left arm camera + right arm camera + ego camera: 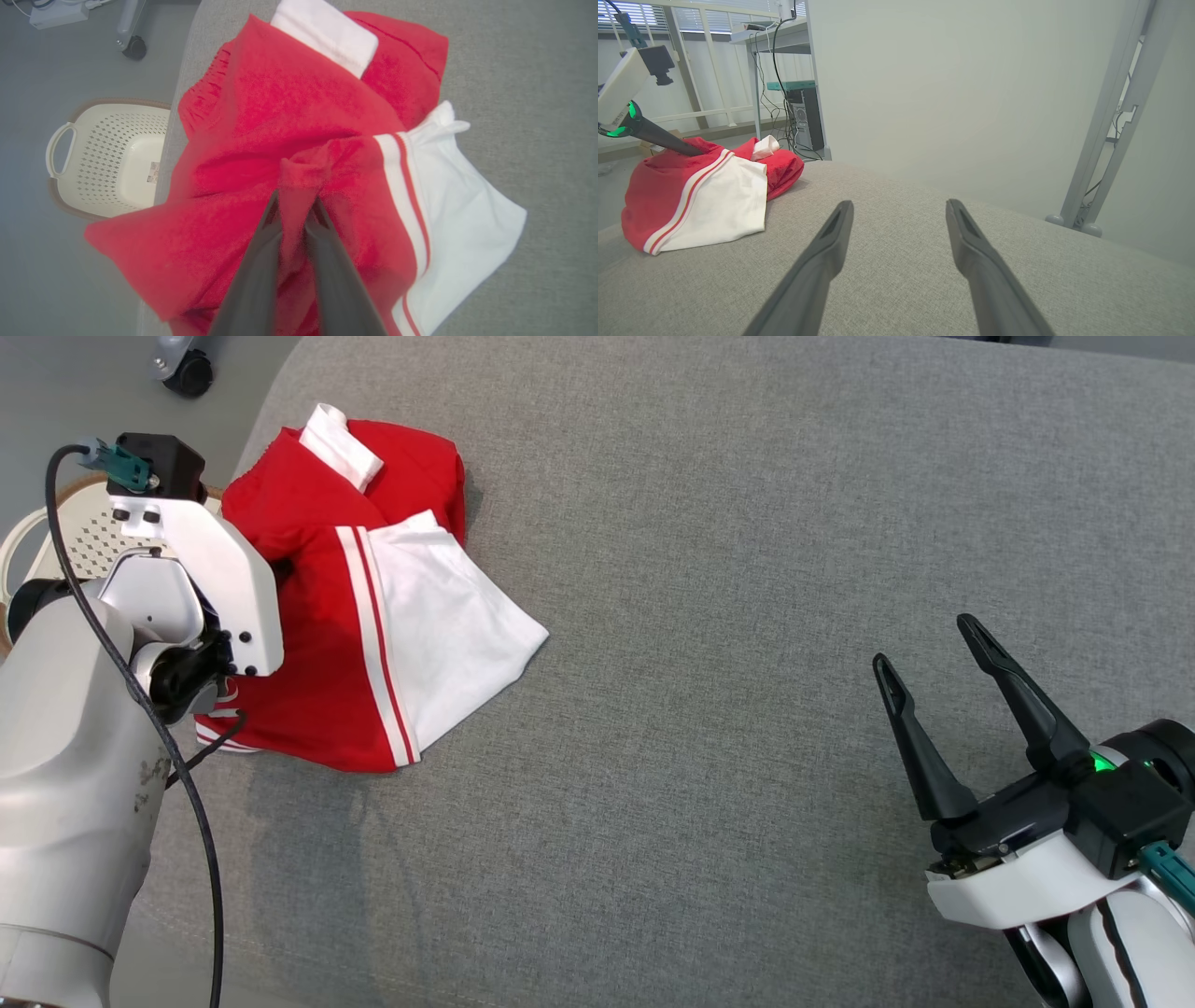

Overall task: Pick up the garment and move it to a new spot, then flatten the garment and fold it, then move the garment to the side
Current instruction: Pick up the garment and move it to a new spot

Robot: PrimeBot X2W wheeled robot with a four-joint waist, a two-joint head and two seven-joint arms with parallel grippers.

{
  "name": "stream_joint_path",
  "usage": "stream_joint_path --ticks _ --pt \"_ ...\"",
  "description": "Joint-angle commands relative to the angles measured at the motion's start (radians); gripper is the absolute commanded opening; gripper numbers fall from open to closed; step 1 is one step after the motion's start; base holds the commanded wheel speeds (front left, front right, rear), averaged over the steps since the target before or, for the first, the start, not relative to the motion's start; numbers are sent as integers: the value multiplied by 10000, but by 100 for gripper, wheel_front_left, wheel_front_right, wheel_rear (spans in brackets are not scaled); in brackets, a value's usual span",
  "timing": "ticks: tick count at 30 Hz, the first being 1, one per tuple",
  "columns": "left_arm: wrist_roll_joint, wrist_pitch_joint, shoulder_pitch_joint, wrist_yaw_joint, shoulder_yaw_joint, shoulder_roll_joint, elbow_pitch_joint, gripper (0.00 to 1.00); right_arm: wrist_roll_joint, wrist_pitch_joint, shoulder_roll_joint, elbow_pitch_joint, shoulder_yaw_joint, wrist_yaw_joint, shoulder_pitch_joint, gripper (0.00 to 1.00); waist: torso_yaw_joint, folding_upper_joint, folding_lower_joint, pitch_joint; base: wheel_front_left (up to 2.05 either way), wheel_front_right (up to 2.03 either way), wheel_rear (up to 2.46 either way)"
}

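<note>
Fingers (254, 280) of left gripper (295, 201), tips hidden in red garment (261, 116) fold

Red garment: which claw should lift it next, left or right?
Left. The left claw pinches a red fold of the garment; the right claw is open, apart from it over the grey cushion.

The garment (317, 709) is red, with a white panel edged by white and red stripes and a white cuff. The padded surface (700, 709) is a mottled grey weave. The basket (93, 154) is cream, perforated in a diamond grid, brown-rimmed. The fingers (920, 756) are black.
</note>
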Motion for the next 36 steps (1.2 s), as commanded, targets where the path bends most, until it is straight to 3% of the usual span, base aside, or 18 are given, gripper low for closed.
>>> stream_joint_path --ticks 1,21,27,36 --pt "-93 -78 -155 10 59 -9 58 0 55 -89 -16 26 -41 -3 -107 100 -5 0 -1 -21 0 0 0" --pt "-637 -3069 397 -32 702 -41 -466 0 -1 -182 659 733 -367 -3 273 100 299 0 -1 -1773 0 0 0" --pt "-848 -4155 685 -47 906 -38 -1285 0 -39 -191 972 933 -474 -3 492 100 300 0 -1 -2400 0 0 0" --pt "-1653 -5936 1629 -66 1089 -518 -3629 0 -144 -185 1255 932 -830 -3 811 100 12 0 -1 -3083 0 0 0"
